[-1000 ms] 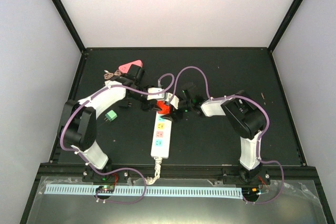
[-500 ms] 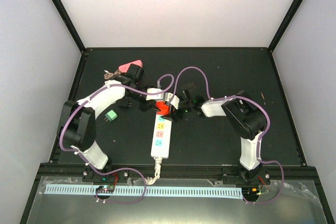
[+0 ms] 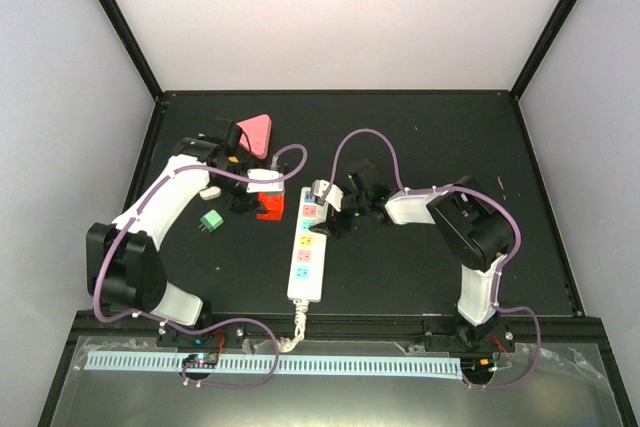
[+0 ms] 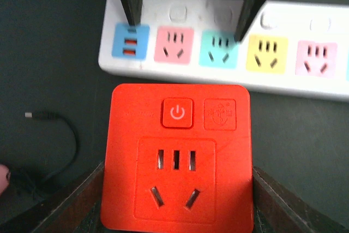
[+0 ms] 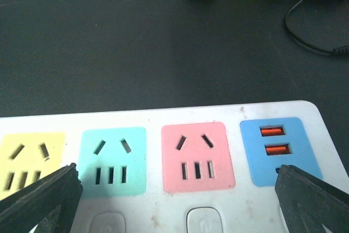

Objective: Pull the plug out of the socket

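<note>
The red plug (image 4: 177, 156) is off the power strip (image 4: 207, 12). It is clamped between the two fingers (image 4: 76, 203) of the left gripper (image 4: 177, 205), with its switch and outlet face turned up toward the wrist camera. The power strip lies flat on the black table (image 3: 420, 257), just past that gripper's tips and apart from the plug. The right gripper (image 5: 177, 200) is spread wide over the strip's far end. One of its fingertips is at the blue USB face (image 5: 275, 148) and the other is between the teal outlet (image 5: 112, 159) and the yellow one; whether they press down I cannot tell. A thin black cable (image 4: 65, 135) lies behind the left gripper, toward the back of the table, and a green plug (image 3: 210, 221) is to the gripper's left.
</note>
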